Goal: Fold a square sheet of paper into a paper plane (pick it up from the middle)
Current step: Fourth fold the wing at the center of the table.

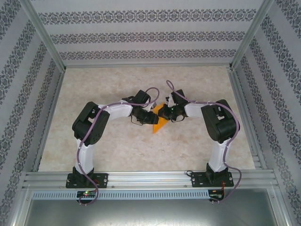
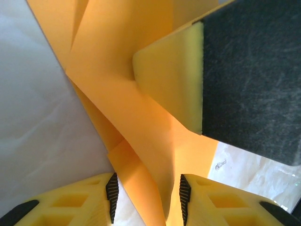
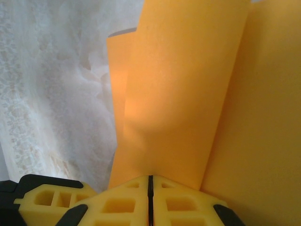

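Note:
The orange-yellow paper (image 1: 159, 124) is folded into a narrow pointed wedge, a paper plane, its tip toward the near edge, at the table's middle. Both grippers meet over its far end. My left gripper (image 1: 153, 117) stands open, and the layered folds (image 2: 122, 94) pass between its spread fingers (image 2: 146, 197) without being clamped. My right gripper (image 1: 163, 113) is shut on the paper's edge (image 3: 183, 94), its jaws (image 3: 150, 181) pressed together. In the left wrist view the right gripper's yellow finger (image 2: 171, 80) presses on the paper. The arms hide the plane's far part from above.
The marbled beige table (image 1: 117, 150) lies open all round the paper. Aluminium frame rails (image 1: 150, 178) run along the near edge and up the sides, and patterned walls (image 1: 150, 35) close in the back and both sides.

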`<state>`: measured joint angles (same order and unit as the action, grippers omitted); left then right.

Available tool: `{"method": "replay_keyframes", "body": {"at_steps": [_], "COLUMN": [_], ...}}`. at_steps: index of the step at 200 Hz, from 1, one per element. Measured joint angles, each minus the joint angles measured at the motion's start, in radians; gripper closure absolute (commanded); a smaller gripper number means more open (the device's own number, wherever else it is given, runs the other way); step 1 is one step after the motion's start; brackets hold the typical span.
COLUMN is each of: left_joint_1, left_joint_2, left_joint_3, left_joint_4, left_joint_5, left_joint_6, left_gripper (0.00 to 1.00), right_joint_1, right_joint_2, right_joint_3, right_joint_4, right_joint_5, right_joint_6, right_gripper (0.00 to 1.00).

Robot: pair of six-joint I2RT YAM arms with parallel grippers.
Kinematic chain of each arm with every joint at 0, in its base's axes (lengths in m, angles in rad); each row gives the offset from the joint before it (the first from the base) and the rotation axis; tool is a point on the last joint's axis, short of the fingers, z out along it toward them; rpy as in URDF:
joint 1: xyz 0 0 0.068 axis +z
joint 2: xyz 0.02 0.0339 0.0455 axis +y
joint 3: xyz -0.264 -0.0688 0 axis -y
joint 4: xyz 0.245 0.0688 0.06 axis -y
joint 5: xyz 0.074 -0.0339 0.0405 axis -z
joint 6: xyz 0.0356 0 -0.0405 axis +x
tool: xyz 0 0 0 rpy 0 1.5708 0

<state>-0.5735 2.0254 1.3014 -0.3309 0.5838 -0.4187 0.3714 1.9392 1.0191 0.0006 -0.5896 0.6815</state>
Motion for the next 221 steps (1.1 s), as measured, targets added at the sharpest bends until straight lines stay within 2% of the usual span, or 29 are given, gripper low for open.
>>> {"method": "replay_keyframes", "body": {"at_steps": [70,221], "left_joint_1": [0.006,0.006], "left_joint_2": [0.016,0.037], "left_joint_3": [0.012,0.03], "left_joint_4": [-0.007,-0.024], "left_joint_5": [0.017,0.023], "left_joint_6": [0.0,0.02], "left_gripper": [0.71,0.8], "right_joint_1": [0.0,0.0], "right_joint_2": [0.0,0.0], "right_joint_3": [0.0,0.0], "right_joint_4": [0.0,0.001], "right_joint_5": [0.0,0.0], "right_joint_6": [0.0,0.0], "right_gripper": [0.91,0.91]}}
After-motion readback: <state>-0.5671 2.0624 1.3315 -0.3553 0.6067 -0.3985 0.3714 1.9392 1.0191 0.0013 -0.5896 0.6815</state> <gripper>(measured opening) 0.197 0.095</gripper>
